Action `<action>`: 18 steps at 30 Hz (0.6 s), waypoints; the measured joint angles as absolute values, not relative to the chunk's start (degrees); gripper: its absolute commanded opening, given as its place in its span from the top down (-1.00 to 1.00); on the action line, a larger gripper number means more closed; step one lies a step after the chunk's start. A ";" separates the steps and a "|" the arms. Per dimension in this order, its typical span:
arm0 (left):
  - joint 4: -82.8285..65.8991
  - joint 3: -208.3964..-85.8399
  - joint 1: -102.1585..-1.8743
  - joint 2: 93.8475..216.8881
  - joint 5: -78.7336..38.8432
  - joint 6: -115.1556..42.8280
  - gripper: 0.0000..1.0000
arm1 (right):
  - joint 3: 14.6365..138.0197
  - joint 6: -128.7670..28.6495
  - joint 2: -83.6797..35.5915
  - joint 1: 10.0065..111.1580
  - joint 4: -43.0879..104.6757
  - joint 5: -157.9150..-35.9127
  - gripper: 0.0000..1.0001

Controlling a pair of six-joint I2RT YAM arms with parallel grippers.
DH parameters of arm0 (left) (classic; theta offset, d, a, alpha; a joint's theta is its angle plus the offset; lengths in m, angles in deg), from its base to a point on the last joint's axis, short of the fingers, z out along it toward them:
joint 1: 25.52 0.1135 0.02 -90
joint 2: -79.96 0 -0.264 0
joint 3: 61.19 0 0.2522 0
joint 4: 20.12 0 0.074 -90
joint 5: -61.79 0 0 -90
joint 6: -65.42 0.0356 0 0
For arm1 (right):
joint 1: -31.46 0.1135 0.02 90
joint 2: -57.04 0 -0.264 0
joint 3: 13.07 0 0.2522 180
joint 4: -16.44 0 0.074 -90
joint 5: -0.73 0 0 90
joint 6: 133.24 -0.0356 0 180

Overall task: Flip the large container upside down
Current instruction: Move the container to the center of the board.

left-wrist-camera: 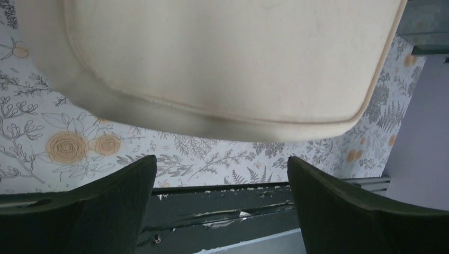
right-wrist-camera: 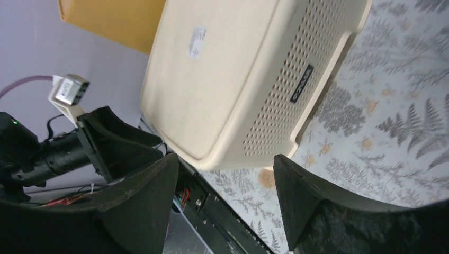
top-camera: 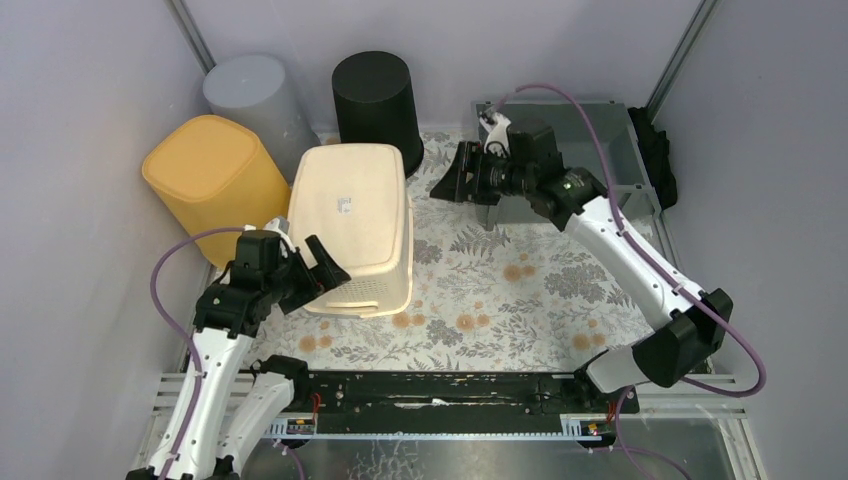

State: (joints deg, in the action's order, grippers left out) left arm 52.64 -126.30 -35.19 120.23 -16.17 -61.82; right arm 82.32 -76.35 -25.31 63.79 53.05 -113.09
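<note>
The large container (top-camera: pixel 350 215) is a cream perforated basket standing rim down on the floral cloth, its flat labelled base facing up. My left gripper (top-camera: pixel 308 250) is open at the basket's near left corner. In the left wrist view the container (left-wrist-camera: pixel 222 58) fills the top, just beyond the gap of the left gripper (left-wrist-camera: pixel 222 161), which holds nothing. My right gripper (top-camera: pixel 450 172) hangs open to the right of the basket, apart from it. The right wrist view shows the container (right-wrist-camera: pixel 227 79) past the empty right gripper (right-wrist-camera: pixel 225 159).
A yellow bin (top-camera: pixel 205 175), a grey bin (top-camera: pixel 250 95) and a black bin (top-camera: pixel 375 95) stand upside down behind and left of the basket. A grey tote (top-camera: pixel 580 140) sits at the back right. A black rail (top-camera: pixel 440 390) runs along the near edge.
</note>
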 measured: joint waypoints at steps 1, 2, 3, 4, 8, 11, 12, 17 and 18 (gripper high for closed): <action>52.01 -125.93 -35.19 120.58 -16.15 -61.97 -1.00 | 84.90 -75.28 -26.07 63.64 54.43 -112.12 -0.47; 51.13 -125.49 -35.19 121.15 -16.15 -62.10 -1.00 | 87.35 -74.23 -26.84 63.44 55.76 -111.16 -0.47; 50.43 -125.21 -35.19 121.65 -16.15 -62.19 -1.00 | 89.62 -73.20 -27.65 63.12 56.94 -110.20 -0.47; 49.63 -124.97 -35.19 122.20 -16.17 -62.28 -1.00 | 91.41 -72.32 -28.35 62.77 57.95 -109.41 -0.47; 46.59 -124.44 -35.19 124.56 -15.76 -62.54 -1.00 | 95.28 -70.01 -30.25 60.89 60.90 -108.08 -0.47; 44.75 -124.05 -35.45 125.61 -15.17 -62.67 -1.00 | 95.17 -69.64 -30.45 60.14 62.25 -107.80 -0.47; 44.42 -124.03 -35.45 125.92 -15.13 -62.87 -1.00 | 94.84 -69.61 -30.45 60.03 62.27 -107.82 -0.47; 43.24 -124.09 -35.52 127.21 -15.15 -63.48 -1.00 | 91.30 -69.64 -30.31 59.99 62.34 -107.95 -0.48; 43.18 -124.12 -35.54 127.29 -15.23 -63.50 -1.00 | 90.36 -69.66 -30.23 59.99 62.25 -107.99 -0.48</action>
State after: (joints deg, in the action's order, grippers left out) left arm 43.18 -124.12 -35.54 127.29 -15.23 -63.50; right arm 90.36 -69.66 -30.23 59.99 62.25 -107.99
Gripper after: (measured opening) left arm 1.000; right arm 0.733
